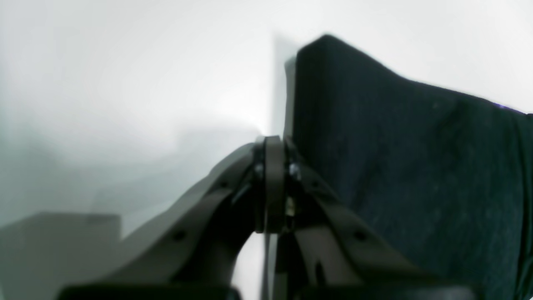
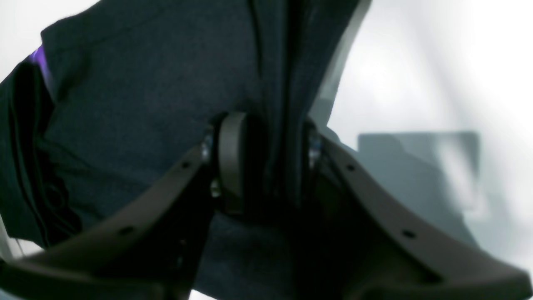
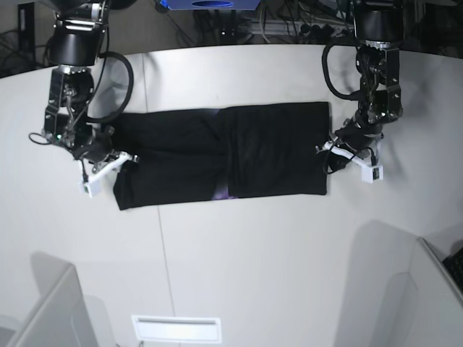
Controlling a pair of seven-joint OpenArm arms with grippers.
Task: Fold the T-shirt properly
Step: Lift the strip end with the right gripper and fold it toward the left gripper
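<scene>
The black T-shirt [image 3: 268, 148] lies as a long folded band across the white table [image 3: 253, 253]. A sliver of purple print [image 3: 223, 192] shows at its near edge. My left gripper [image 3: 327, 150] sits at the band's right end. In the left wrist view it [image 1: 275, 183] is shut, with the T-shirt's edge [image 1: 395, 146] at its tips. My right gripper [image 3: 124, 155] is at the band's left end. In the right wrist view it [image 2: 268, 162] is closing on a bunched fold of the T-shirt [image 2: 145, 96], and purple print [image 2: 39, 56] shows at the left.
Grey divider panels stand at the near left [image 3: 43, 311] and near right [image 3: 427, 289]. A white slotted plate [image 3: 176, 329] sits at the table's front edge. Cables and equipment [image 3: 289, 14] lie beyond the back edge.
</scene>
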